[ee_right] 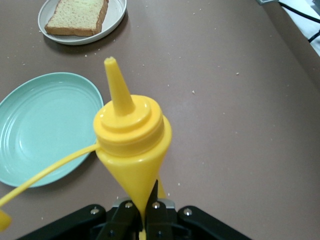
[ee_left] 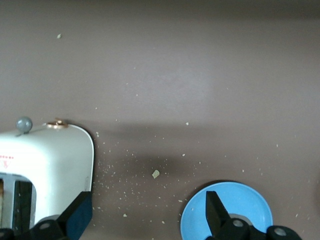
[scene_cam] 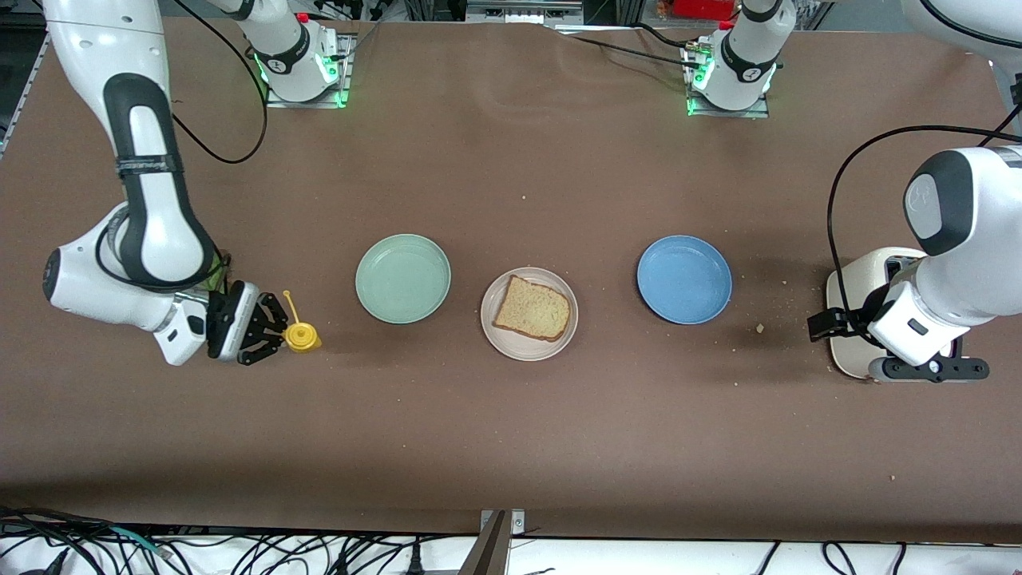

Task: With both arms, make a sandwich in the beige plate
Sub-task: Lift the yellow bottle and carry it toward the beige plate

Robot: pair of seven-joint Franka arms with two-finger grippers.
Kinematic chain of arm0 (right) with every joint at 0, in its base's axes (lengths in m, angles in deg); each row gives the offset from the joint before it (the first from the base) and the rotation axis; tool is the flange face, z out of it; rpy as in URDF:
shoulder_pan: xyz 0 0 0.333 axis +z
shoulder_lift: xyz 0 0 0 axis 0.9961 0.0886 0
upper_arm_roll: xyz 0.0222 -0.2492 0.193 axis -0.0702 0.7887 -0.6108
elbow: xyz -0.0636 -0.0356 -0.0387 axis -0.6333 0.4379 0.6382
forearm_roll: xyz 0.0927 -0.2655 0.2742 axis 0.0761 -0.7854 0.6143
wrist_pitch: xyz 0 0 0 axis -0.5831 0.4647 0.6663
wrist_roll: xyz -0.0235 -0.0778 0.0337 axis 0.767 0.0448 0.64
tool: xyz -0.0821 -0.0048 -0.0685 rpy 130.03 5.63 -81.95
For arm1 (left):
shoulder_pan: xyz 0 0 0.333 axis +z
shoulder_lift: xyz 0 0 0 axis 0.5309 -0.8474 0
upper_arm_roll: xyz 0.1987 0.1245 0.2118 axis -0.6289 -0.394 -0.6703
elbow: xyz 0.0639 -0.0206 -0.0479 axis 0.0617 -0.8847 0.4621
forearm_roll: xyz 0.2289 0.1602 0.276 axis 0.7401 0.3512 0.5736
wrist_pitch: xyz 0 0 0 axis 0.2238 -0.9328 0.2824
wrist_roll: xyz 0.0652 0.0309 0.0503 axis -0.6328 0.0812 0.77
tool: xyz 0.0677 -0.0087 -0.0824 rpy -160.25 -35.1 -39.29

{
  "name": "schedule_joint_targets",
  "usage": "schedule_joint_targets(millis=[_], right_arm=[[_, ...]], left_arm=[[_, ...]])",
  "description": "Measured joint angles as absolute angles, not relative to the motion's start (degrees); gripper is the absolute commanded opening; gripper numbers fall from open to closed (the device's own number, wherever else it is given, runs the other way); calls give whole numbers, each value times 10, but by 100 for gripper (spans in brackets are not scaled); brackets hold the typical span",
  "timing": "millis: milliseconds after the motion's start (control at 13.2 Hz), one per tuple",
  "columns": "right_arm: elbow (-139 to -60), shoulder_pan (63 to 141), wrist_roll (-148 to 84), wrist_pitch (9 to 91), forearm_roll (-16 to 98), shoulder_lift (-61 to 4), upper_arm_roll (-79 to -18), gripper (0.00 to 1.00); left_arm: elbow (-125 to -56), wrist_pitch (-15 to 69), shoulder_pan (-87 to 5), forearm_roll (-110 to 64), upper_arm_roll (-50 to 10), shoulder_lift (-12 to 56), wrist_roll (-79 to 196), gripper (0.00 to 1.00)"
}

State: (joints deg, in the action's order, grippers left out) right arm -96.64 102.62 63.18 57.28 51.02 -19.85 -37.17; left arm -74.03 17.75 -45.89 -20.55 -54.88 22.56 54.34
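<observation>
While my right hand is pinching the yellow sauce bottle beside the mint plate, the beige plate mid-desk only holds one bread slice, and my left hand waits spread over the toaster, so most's left.

The toaster is cut off by the left wrist view's edge, and in the front view the left arm covers much of it. The blue plate is only partly in frame there. The yellow bottle hides its own lower body between the right gripper's fingers. The mint plate runs off the picture's edge.
</observation>
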Motion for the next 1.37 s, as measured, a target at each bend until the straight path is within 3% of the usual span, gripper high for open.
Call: schedule_joint_targets(millis=[683,1365], right_arm=[[-889,1127,358,580,258,-199,-372,0],[-880,1244,64,580,-19,-199,-375,0]], left_arm=[[-734,162,-461,-205,-547,227,572,100],[-735,158,-461,-205,-546,227,574,100]])
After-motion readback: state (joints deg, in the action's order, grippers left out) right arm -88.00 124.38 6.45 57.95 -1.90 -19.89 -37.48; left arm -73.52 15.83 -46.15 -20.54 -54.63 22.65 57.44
